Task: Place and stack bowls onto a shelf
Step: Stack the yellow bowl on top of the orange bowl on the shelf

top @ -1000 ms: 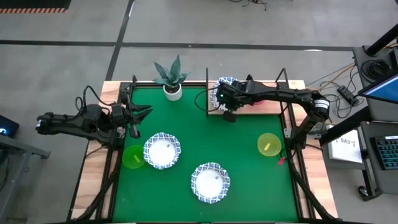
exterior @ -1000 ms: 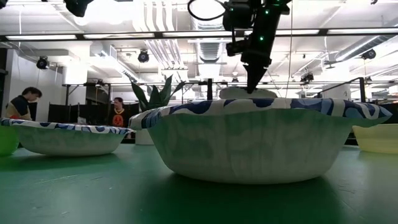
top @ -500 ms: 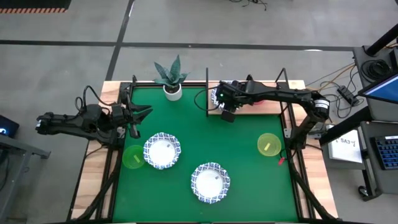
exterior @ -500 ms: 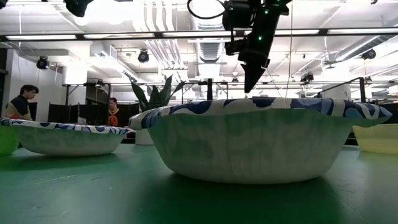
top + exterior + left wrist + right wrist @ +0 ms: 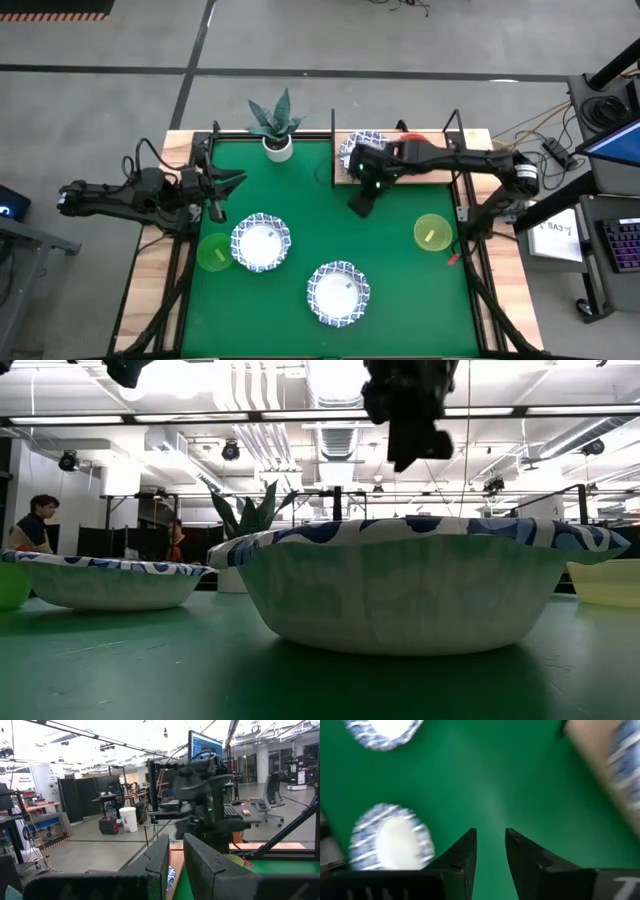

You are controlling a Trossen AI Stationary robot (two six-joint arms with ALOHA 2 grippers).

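Since 1 second ago, right gripper (image 5: 359, 203) left the blue-rimmed bowl (image 5: 362, 146) on the shelf (image 5: 420, 172), fingers parted, empty, above green mat (image 5: 300, 220).

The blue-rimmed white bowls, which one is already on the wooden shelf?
The bowl at the shelf's left end, beside the right gripper. The other two blue-rimmed bowls sit on the green mat, toward its front.

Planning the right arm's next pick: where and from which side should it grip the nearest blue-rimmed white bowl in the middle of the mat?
Probably the flared rim of the blue-rimmed bowl, pinched from above on its shelf-facing edge. It sits upright and wide on the green mat, too broad to span. The right gripper hovers above the mat.
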